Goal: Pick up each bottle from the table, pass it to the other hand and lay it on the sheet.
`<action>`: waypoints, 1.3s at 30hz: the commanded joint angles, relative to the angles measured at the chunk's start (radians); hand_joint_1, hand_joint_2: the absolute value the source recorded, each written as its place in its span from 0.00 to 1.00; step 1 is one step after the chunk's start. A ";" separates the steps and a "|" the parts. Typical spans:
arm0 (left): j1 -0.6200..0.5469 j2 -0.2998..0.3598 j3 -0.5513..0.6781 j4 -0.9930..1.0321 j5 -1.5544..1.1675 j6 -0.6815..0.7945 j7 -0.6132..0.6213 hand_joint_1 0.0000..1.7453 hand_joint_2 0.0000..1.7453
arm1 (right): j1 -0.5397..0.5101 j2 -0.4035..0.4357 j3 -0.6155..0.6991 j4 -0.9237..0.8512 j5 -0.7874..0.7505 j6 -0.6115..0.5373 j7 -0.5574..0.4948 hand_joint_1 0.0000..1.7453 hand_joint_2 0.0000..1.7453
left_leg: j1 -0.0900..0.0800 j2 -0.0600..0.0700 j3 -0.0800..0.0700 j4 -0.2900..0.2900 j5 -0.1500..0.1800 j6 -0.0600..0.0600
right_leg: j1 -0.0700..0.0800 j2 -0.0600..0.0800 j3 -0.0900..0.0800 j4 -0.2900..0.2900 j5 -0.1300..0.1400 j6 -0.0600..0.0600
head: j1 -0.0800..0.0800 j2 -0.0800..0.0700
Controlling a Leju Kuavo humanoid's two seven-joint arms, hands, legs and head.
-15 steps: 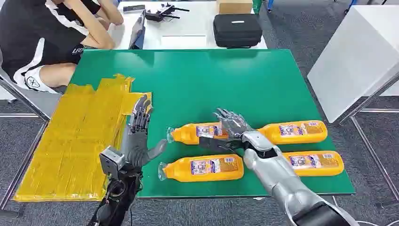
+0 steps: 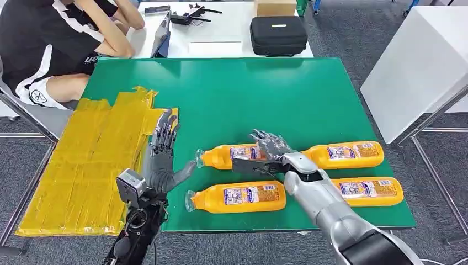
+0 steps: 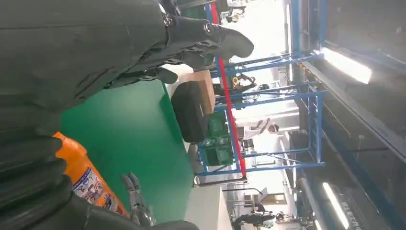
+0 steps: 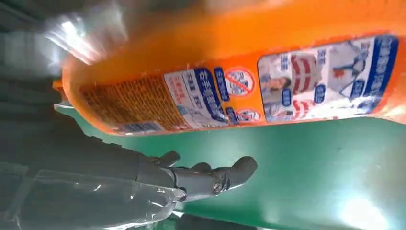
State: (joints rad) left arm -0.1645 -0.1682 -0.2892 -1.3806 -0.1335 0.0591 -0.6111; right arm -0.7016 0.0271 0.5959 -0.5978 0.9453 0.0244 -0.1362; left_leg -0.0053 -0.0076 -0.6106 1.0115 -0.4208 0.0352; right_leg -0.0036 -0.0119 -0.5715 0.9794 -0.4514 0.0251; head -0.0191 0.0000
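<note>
Several orange bottles lie on the green table [image 2: 237, 94]. My right hand [image 2: 270, 148] lies over the back left bottle [image 2: 221, 156], fingers reaching past its far side. In the right wrist view green table shows between the fingers and that bottle [image 4: 239, 81], so the hand holds nothing. Another bottle [image 2: 345, 154] lies just right of the hand, and two more [image 2: 237, 197] [image 2: 367, 190] lie nearer the front edge. My left hand [image 2: 161, 160] stands open and empty, fingers straight, at the right edge of the yellow sheet [image 2: 83, 165]. The left wrist view shows that hand [image 3: 72, 48] and a bottle [image 3: 86, 177].
A person in black and white sits at the table's far left corner [image 2: 60, 38]. Behind the green table a white table carries a black case [image 2: 277, 34] and a cardboard box [image 2: 275, 6]. Another white table [image 2: 419, 66] stands to the right.
My right thumb has drawn in closer to the back left bottle. The left hand has stayed almost still.
</note>
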 commanded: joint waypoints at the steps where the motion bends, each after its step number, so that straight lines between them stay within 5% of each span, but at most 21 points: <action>1: -0.015 0.017 -0.038 0.010 -0.013 0.013 -0.009 0.00 1.00 | -0.072 0.043 0.006 0.176 -0.006 0.035 0.004 0.80 1.00 | 0.000 0.001 0.002 0.000 0.000 -0.002 | 0.000 0.001 0.002 0.000 0.000 0.000 | 0.000 0.000; 18: -0.037 0.016 -0.047 0.017 -0.014 0.016 -0.006 0.00 1.00 | -0.086 0.050 0.017 0.248 0.004 0.074 0.035 0.83 1.00 | 0.001 -0.001 0.005 0.000 0.000 -0.002 | 0.001 -0.001 0.006 -0.001 0.000 0.000 | 0.000 0.000; 27: -0.040 0.018 -0.042 0.037 -0.010 0.019 -0.005 0.00 1.00 | -0.077 0.046 0.031 0.251 0.030 0.047 0.066 0.99 1.00 | 0.001 -0.001 0.007 -0.001 0.001 -0.002 | 0.001 -0.001 0.008 -0.002 0.000 0.000 | 0.000 0.000; 39: 0.005 0.026 -0.020 -0.007 -0.008 0.035 -0.009 0.00 1.00 | -0.031 0.055 -0.182 0.084 -0.128 -0.296 0.007 1.00 1.00 | 0.000 0.001 0.007 0.000 0.001 -0.001 | 0.000 0.001 0.007 0.000 0.000 0.000 | 0.000 0.000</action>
State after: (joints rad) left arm -0.1628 -0.1663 -0.3140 -1.3935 -0.1438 0.0847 -0.6203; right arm -0.7545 0.0786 0.5657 -0.4299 0.9037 -0.1164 -0.0813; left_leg -0.0054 -0.0080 -0.6042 1.0115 -0.4200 0.0360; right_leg -0.0037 -0.0123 -0.5647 0.9794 -0.4510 0.0256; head -0.0191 0.0000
